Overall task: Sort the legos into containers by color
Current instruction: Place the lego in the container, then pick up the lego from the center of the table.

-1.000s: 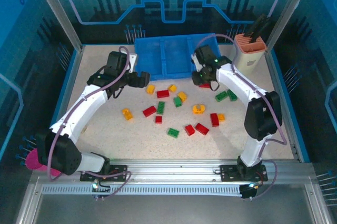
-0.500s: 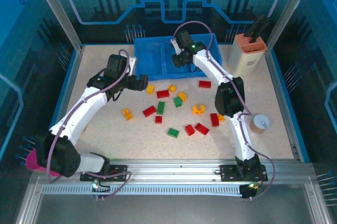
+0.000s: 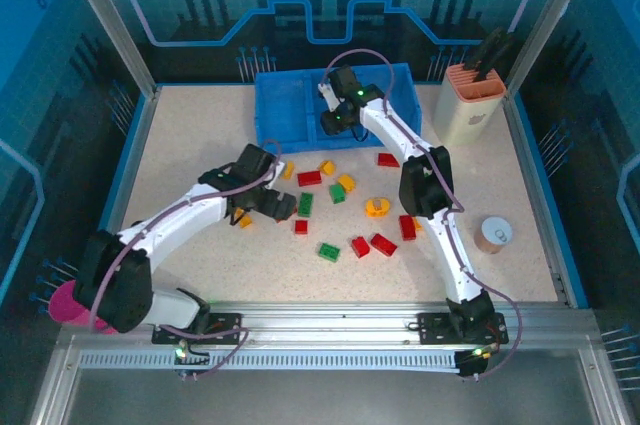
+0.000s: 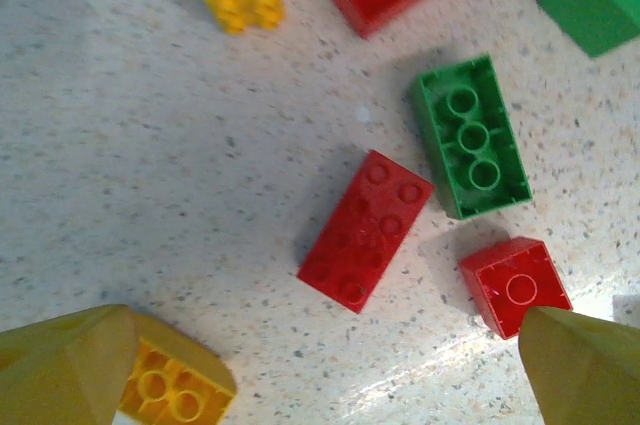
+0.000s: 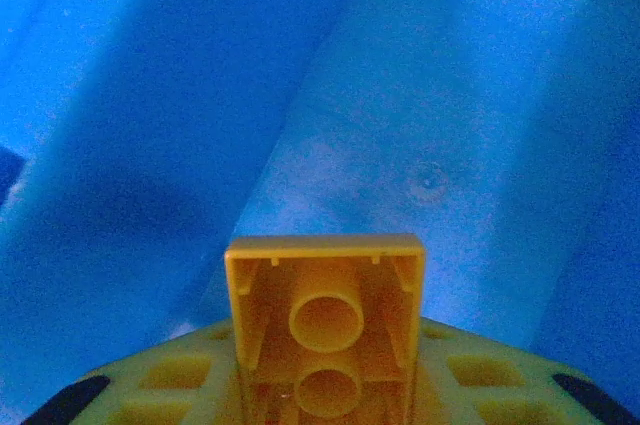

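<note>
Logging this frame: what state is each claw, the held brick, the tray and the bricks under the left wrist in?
left claw, open.
right claw, shut on yellow brick, over blue tray.
yellow brick, gripped, hollow underside facing the wrist camera.
blue tray, flat on the table.
long red brick, loose, studs up.
green brick, loose, hollow side up.

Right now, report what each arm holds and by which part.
The right gripper holds a yellow brick by its near end, between the jaws, hollow underside facing the wrist camera. The left gripper holds nothing; its jaws stand open above loose bricks.
</note>
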Tool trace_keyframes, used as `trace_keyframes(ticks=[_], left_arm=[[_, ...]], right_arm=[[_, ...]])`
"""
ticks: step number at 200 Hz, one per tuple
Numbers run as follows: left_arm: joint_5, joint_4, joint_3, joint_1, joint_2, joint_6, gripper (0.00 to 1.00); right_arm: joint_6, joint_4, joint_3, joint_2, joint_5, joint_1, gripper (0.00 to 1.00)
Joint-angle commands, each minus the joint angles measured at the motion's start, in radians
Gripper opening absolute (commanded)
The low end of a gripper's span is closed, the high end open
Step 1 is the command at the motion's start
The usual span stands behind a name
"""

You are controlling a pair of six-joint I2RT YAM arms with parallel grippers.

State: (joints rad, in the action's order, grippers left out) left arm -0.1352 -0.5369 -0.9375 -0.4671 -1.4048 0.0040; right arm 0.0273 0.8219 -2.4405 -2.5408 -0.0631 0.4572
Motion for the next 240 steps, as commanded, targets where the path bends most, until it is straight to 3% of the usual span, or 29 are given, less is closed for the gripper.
trace_keyframes(ticks=[1,47,84,189,218,240], left_arm=[[-0.049,0.004,0.016,-0.037,-0.055,0.039,0.97],[-0.062,-0.010,-0.012,-0.055,-0.172,0.040,0.93],[-0.051,0.012,-0.031,-0.056,-0.220,0.058,0.92],[-0.064,0.050,-0.131,-0.054,-0.424,0.165,0.86],[-0.038,0.030,-0.145,-0.054,-0.453,0.163,0.75],[-0.017,0.021,-0.126,-0.054,-0.458,0.137,0.73]], right_arm=[[-0.026,0.002,0.013,0.045,0.055,0.000,0.43],[-0.032,-0.049,0.114,0.141,0.069,-0.001,0.56],[-0.036,-0.074,0.176,0.209,0.099,0.004,0.58],[0.025,-0.313,0.670,0.531,0.097,0.006,0.59],[0.051,-0.343,0.758,0.570,0.091,0.005,0.59],[0.057,-0.346,0.808,0.604,0.071,0.006,0.59]])
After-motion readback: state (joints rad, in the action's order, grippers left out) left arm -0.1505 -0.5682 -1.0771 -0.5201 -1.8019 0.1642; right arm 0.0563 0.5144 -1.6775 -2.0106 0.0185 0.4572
